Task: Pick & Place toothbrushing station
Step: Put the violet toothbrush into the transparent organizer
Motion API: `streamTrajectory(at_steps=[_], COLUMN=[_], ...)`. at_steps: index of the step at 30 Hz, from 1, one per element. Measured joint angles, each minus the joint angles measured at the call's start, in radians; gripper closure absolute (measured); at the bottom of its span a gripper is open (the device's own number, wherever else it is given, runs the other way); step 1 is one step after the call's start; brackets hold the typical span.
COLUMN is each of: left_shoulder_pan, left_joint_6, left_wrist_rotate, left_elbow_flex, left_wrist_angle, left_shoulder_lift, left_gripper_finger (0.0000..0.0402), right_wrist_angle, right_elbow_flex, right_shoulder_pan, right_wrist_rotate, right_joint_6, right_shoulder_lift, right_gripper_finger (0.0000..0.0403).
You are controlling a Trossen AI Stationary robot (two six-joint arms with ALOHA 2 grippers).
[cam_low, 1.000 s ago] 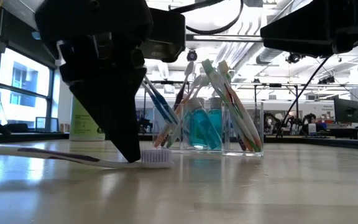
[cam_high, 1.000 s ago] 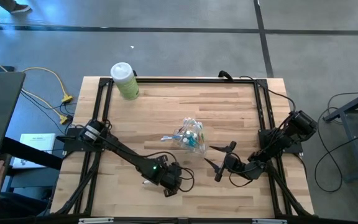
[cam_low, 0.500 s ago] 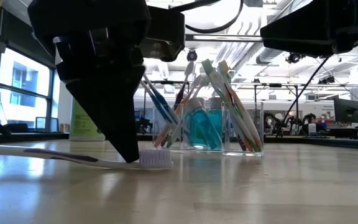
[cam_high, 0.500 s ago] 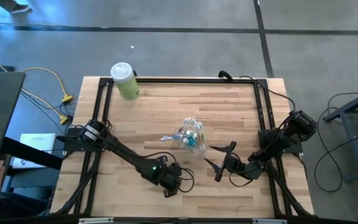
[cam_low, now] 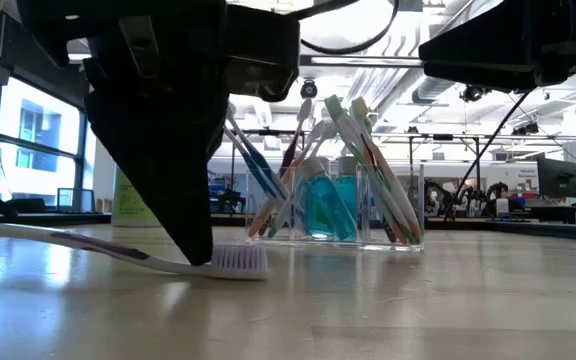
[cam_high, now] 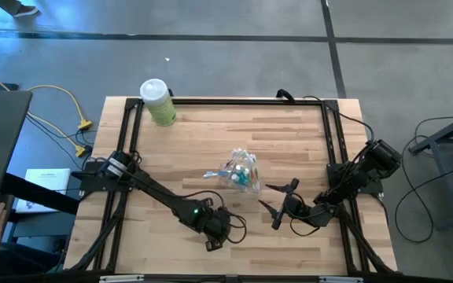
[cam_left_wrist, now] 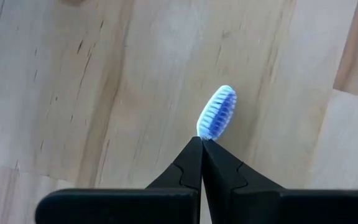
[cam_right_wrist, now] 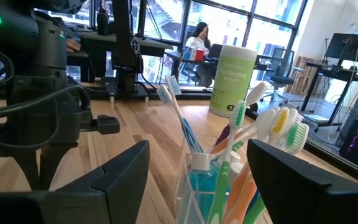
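A toothbrush (cam_low: 118,252) lies on the table (cam_high: 289,134), its neck clamped between the left gripper's (cam_left_wrist: 201,144) closed fingers, bristle head (cam_left_wrist: 217,112) just past the tips. The cup (cam_high: 241,174) of brushes and tubes (cam_low: 326,207) stands beyond, directly ahead of the right gripper (cam_high: 277,202), whose fingers stand apart, empty.
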Motion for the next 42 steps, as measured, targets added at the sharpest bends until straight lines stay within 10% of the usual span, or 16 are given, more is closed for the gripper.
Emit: streamTrajectory(at_steps=[42], left_shoulder_pan=[0.022], left_joint_6=[0.017], left_wrist_rotate=[0.254], left_elbow_flex=[-0.001], left_wrist_angle=[-0.081], left_shoulder_lift=[0.060], left_gripper_finger=[0.0349], right_wrist_angle=[-0.015], right_elbow_flex=[0.000], right_shoulder_pan=[0.000], right_wrist_rotate=[-0.003], right_joint_6=[0.022], right_shoulder_lift=[0.000], right_gripper_finger=[0.0140])
